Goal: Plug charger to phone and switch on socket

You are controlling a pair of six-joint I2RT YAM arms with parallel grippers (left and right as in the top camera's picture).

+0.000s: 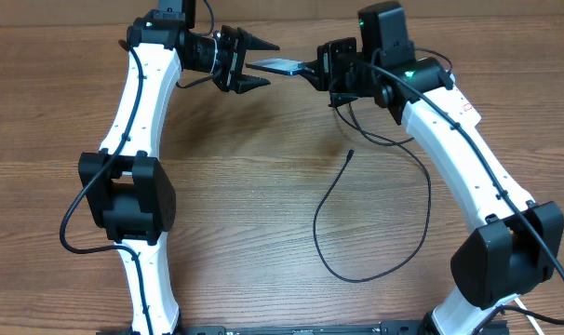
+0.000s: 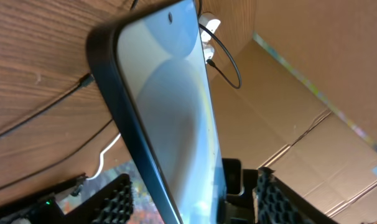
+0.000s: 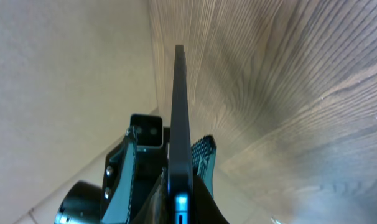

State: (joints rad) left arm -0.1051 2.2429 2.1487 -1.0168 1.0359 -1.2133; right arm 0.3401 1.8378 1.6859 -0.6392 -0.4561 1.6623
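Phone (image 1: pixel 280 65): held up off the desk (image 1: pixel 263 186) at the far side, between the two arms, one short end in the right gripper (image 1: pixel 321 67), the other end reaching between the left fingers.
Phone in left wrist view (image 2: pixel 170 118): screen side fills the picture, dark edge toward the desk, camera hole near the top.
Phone in right wrist view (image 3: pixel 179 124): seen edge-on, thin and dark.
Right fingers (image 3: pixel 201 158): clamped on the phone's two faces.
Left gripper (image 1: pixel 256 63): fingers (image 2: pixel 114 199) apart, one on either side of the phone's free end; contact cannot be told.
Charger cable (image 1: pixel 356 233): thin black loop lying on the desk below the right gripper, connector tip (image 1: pixel 351 154) free on the wood.
Containers: none show.
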